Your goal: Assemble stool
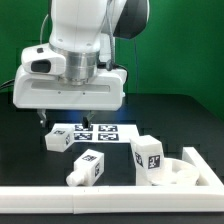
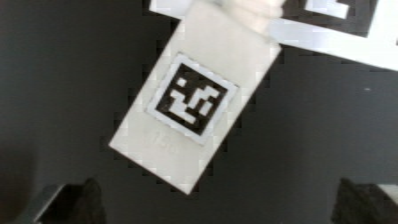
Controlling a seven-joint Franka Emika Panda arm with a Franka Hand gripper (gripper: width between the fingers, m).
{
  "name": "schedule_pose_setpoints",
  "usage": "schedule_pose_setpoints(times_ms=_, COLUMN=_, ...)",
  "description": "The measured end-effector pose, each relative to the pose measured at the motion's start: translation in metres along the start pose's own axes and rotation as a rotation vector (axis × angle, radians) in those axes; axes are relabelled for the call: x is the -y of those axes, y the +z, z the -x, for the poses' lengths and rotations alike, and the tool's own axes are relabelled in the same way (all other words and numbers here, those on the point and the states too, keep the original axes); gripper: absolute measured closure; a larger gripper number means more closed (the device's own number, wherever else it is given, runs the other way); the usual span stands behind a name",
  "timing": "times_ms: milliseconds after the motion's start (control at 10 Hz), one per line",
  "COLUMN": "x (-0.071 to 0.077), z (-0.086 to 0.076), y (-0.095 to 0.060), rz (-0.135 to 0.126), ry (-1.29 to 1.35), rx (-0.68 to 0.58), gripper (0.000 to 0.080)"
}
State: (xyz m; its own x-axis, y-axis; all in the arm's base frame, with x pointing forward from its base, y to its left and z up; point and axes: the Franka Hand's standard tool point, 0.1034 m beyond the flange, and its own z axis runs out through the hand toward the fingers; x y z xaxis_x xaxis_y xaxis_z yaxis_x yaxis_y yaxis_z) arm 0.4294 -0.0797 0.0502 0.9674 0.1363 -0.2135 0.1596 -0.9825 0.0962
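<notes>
My gripper (image 1: 63,120) hangs open and empty above the black table, just over the leftmost white stool leg (image 1: 57,141). In the wrist view that leg (image 2: 196,100) lies tilted, its square tag facing up, ahead of my gripper (image 2: 222,205); the two dark fingertips (image 2: 71,205) stand wide apart and touch nothing. A second leg (image 1: 87,167) lies nearer the front. A third leg (image 1: 148,158) stands upright toward the exterior view's right. The round seat (image 1: 190,172) lies at the far right, partly cut off.
The marker board (image 1: 88,132) lies flat behind the legs, and its edge shows in the wrist view (image 2: 329,25). A long white rail (image 1: 100,200) runs along the table's front edge. A green wall stands behind.
</notes>
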Motion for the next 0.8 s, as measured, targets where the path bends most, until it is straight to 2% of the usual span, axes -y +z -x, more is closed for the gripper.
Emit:
schedule_pose_setpoints(times_ms=200, x=0.0020, z=-0.0002, y=0.0007, rz=-0.009, ry=0.100, rx=0.000, gripper=0.0151)
schedule_pose_setpoints(times_ms=300, x=0.0035, z=0.0000, y=0.0009, rz=-0.028, ry=0.201, rx=0.004, gripper=0.0151)
schedule_pose_setpoints(times_ms=400, x=0.0023, z=-0.0010, y=-0.0022, rz=-0.078, ry=0.331, rx=0.029, gripper=0.0151)
schedule_pose_setpoints(times_ms=500, x=-0.0022, z=-0.0078, y=-0.0083, rz=-0.112, ry=0.412, rx=0.044, gripper=0.0151)
schedule_pose_setpoints(times_ms=600, x=-0.0034, z=-0.0065, y=-0.0033, rz=-0.141, ry=0.469, rx=0.063, gripper=0.0151)
schedule_pose_setpoints(times_ms=800, x=-0.0031, z=-0.0026, y=0.0006, rz=-0.142, ry=0.455, rx=0.076, gripper=0.0151)
